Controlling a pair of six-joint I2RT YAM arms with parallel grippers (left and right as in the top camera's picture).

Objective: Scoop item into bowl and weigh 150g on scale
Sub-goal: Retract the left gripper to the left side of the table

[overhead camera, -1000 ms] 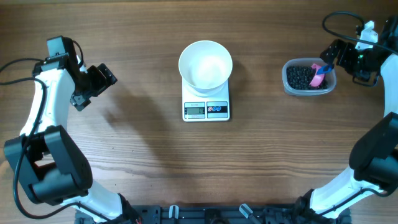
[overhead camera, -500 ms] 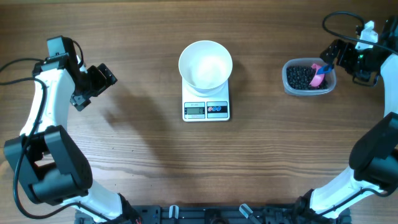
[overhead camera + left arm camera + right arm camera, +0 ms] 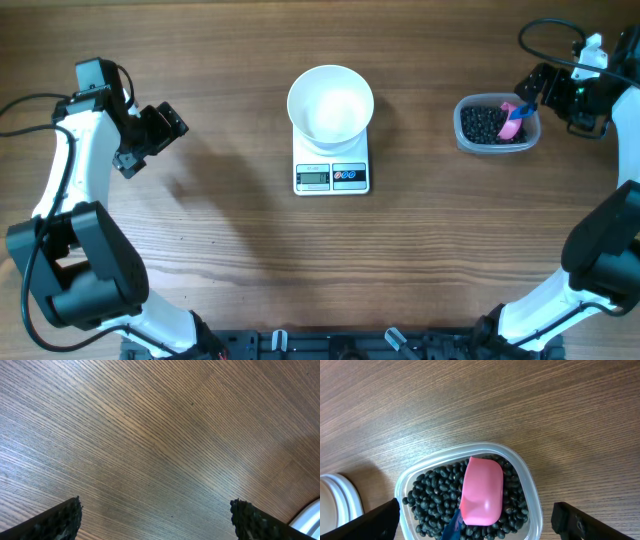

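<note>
The white bowl (image 3: 331,103) stands on the white scale (image 3: 331,176) at the table's middle. The item, small black beans (image 3: 482,123), fills a clear plastic tub (image 3: 460,128) at the right, and a pink scoop (image 3: 514,118) with a blue handle lies on the heap. My right gripper (image 3: 537,92) hangs open just beyond the tub. In the right wrist view its fingers (image 3: 375,522) straddle the beans (image 3: 435,495) and the scoop (image 3: 481,491) without touching them. Far left, my left gripper (image 3: 155,140) is open over bare wood, empty (image 3: 157,522).
Wooden tabletop (image 3: 330,260) all round. A black cable (image 3: 545,30) loops at the back right by the right arm. The bowl's white edge (image 3: 335,505) shows at the lower left of the right wrist view.
</note>
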